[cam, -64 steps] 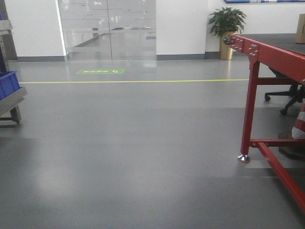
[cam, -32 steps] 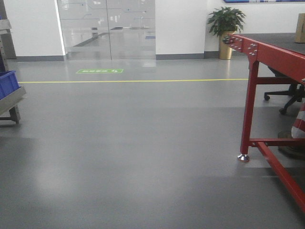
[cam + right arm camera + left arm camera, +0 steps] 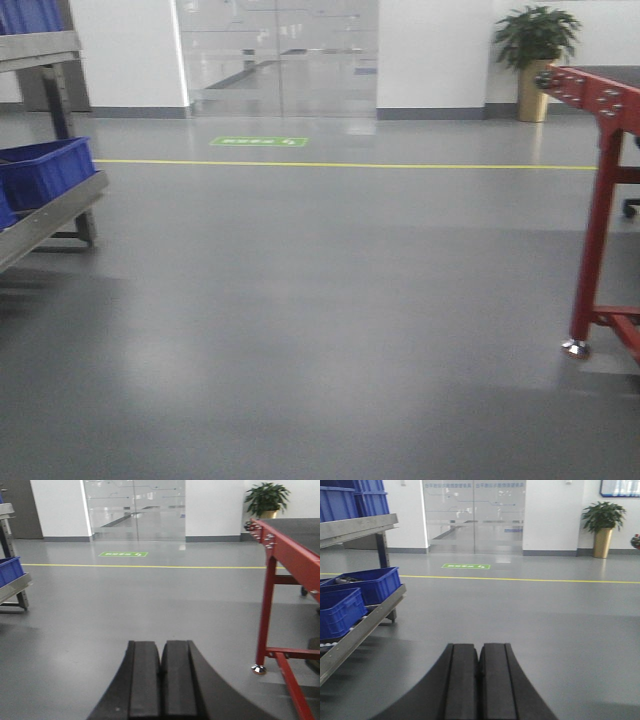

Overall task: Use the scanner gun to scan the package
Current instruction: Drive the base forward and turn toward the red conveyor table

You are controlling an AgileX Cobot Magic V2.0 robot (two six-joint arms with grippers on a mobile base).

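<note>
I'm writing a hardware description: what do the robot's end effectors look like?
The left end effector and right end effector look alike: plain matte black, two flat-topped bars side by side, flaring outward in curves toward the camera. No cables or markings show.

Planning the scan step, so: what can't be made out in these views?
Not in any view: package, scanner gun.
red table top: cut off by the right edge, front and right wrist views.
green floor sign text: too small.
blue bins contents: left wrist view, walls hide most.
</note>
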